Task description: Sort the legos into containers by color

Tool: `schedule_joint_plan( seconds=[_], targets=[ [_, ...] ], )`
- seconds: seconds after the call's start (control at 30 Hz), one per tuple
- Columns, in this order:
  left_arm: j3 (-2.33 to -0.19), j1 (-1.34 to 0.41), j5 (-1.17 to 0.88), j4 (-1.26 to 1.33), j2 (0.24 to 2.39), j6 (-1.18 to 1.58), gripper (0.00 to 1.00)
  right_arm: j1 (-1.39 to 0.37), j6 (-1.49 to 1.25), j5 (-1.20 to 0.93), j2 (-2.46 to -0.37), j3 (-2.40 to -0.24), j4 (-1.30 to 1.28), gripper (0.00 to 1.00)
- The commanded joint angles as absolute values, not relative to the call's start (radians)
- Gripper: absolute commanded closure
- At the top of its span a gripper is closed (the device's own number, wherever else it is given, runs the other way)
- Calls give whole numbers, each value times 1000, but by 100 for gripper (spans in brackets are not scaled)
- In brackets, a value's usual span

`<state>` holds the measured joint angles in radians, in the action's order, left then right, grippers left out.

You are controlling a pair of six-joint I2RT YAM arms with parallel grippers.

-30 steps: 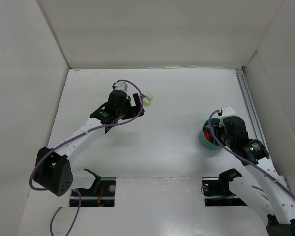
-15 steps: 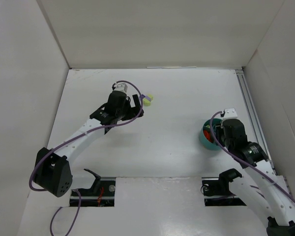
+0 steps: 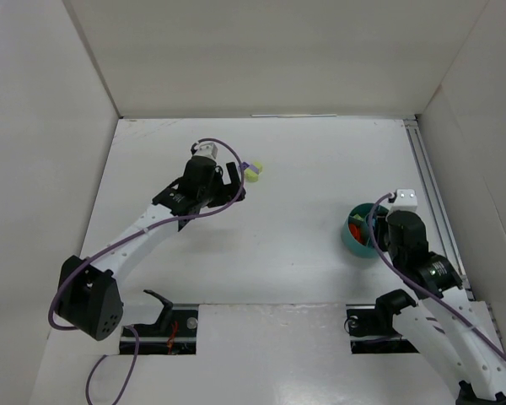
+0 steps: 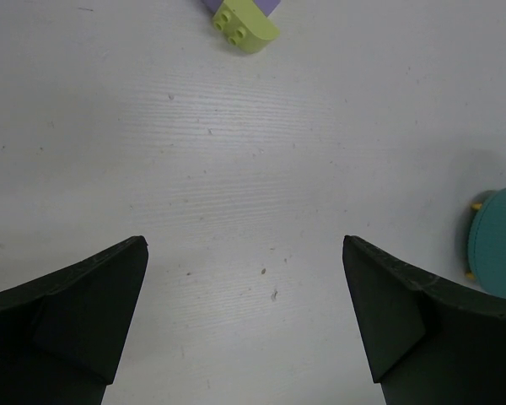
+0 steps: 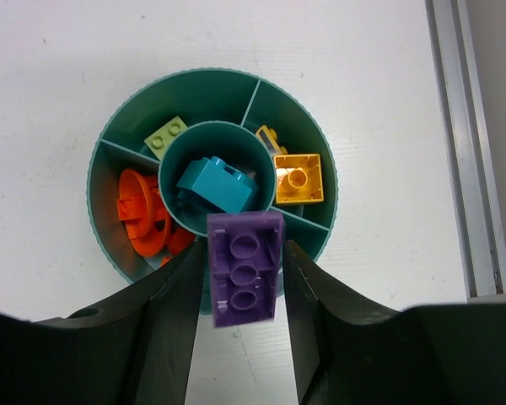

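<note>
Comparing the top external view with a second ago, the right arm's wrist has swung toward 4 o'clock, uncovering more of the round teal plastic compartment bowl [image 3: 347,240] at the 4 o'clock side of the bench [image 3: 278,270]. The right end effector [image 3: 374,236] hangs at the bowl's 3 o'clock rim. The left end effector [image 3: 238,181] has held its station beside the pale green rounded plastic lego [image 3: 254,173].

Left wrist view: the left end effector [image 4: 243,253] stands fully spread and empty. The pale green lego [image 4: 246,25] lies at 12 o'clock, touching a purple piece [image 4: 266,5] cut off by the frame edge.

Right wrist view: the right end effector [image 5: 243,278] is partly closed with a purple plastic lego brick [image 5: 243,268] between its fingers, underside showing, over the bowl's [image 5: 194,80] 6 o'clock compartment. Teal, orange-red, yellow and pale green pieces already occupy separate compartments.

Judgement: release of the purple brick appears imminent; the two loose pieces remain unsorted.
</note>
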<state>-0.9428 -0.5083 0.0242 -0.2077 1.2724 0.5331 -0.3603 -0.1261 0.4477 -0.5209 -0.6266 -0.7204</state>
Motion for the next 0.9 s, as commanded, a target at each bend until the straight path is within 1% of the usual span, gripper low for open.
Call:
schedule_joint_plan(
  seconds=[0.0, 0.1, 0.17, 0.3, 0.37, 0.4, 0.53, 0.67, 0.83, 0.87],
  targets=[
    [-956, -503, 35, -204, 1232, 538, 0, -356, -158, 474, -523, -609, -667, 52],
    [-956, -503, 35, -204, 1232, 538, 0, -356, -167, 474, -535, -609, -667, 46],
    [-956, -503, 35, -213, 1232, 538, 0, -356, -167, 474, -546, -600, -657, 39],
    [-956, -503, 35, -213, 1232, 538, 0, -356, -167, 474, -555, -611, -657, 39],
    [-956, -503, 44, -213, 1232, 538, 0, -356, -167, 474, -555, -611, -657, 43],
    [-956, -503, 44, -213, 1232, 538, 0, -356, -167, 474, -555, -611, -657, 48],
    [-965, -503, 44, -213, 1232, 538, 0, -356, -167, 463, -555, -640, -741, 48],
    [-965, -503, 44, -213, 1242, 538, 0, -356, -185, 463, -565, -649, -801, 55],
    [-965, -503, 25, -204, 1252, 538, 0, -356, -225, 494, -603, -649, -786, 59],
    [-965, -503, 25, -204, 1252, 538, 0, -356, -225, 494, -617, -649, -775, 64]
  ],
)
